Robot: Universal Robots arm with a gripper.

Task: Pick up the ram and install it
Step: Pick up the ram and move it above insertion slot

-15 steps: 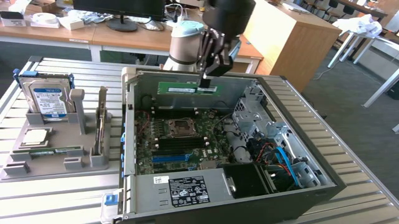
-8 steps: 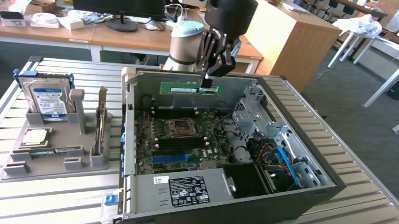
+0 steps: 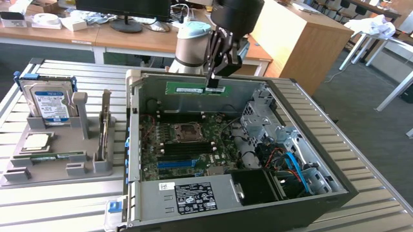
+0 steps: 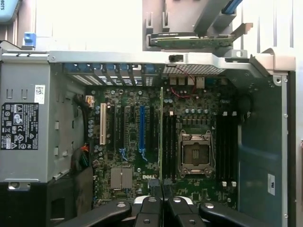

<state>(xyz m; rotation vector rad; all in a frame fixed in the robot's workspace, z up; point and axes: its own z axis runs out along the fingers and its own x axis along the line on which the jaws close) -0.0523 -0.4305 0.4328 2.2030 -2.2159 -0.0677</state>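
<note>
The ram (image 3: 187, 89), a long, narrow, thin green circuit-board stick carrying small black chips and a white sticker, was clamped near one end between the closed black metal fingers of the gripper (image 3: 215, 86). It hung level over the open computer case (image 3: 245, 87), a boxy tower of grey and black sheet metal lying on its side on a ribbed metal table (image 3: 361, 193).

In the wrist view the ram (image 4: 161, 123) showed edge-on as a thin line rising from the gripper (image 4: 161, 189). It ran just beside the long black memory slots next to the one square silver processor socket (image 4: 195, 152). Whether it touched the green motherboard (image 4: 128, 161) could not be told. More black slots flanked the socket's other side, and their number was not clear. The board also carried one white plastic expansion slot (image 4: 102, 124) and one blue one (image 4: 141, 125).

On the exterior view's left, well apart from the case, sat one matte grey moulded holder tray (image 3: 58, 166). Upright in it stood one boxy hard drive with a blue label (image 3: 50, 104). One second green stick (image 3: 55, 155) lay flat in a groove of the tray.
</note>
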